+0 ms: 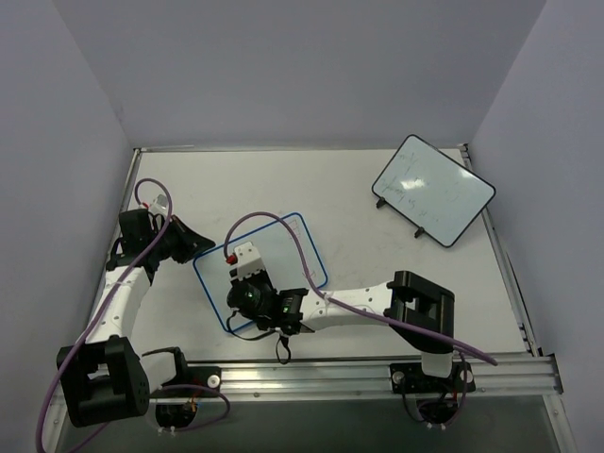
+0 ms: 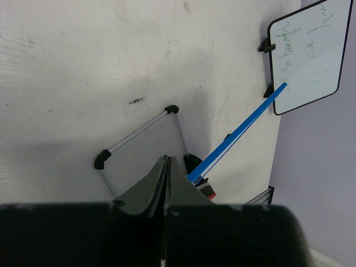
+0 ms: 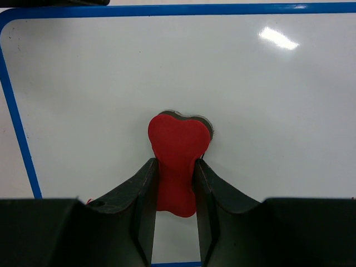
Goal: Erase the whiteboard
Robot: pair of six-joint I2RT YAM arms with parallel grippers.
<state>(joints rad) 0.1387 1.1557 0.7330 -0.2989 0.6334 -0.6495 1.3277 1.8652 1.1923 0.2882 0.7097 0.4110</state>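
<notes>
Two grippers: both are at the whiteboard (image 1: 286, 249), one over its face and one at its rim.
Whiteboard: blue-rimmed, it stands tilted on a stand just beyond the arm bases, turned at an angle to the table's edges.
Right gripper (image 3: 175, 167): it sits over the near part of the whiteboard, with the jaws closed partway onto a red eraser (image 3: 178, 142).
Red eraser: it is pinched at its narrow waist between the two fingers, and its rounded head sticks out past the fingertips against the white face of the whiteboard.
Left gripper (image 2: 167, 167): it is just beside the whiteboard's left rim, with the fingers pressed flat together and nothing visible between them. Whether the tips touch the rim, I cannot tell.
Whiteboard face: the part in the right wrist view is plain white inside the blue rim.
Black-rimmed board (image 1: 434, 189): it is well apart from the whiteboard, toward the table's far right corner, and carries faint marks.
</notes>
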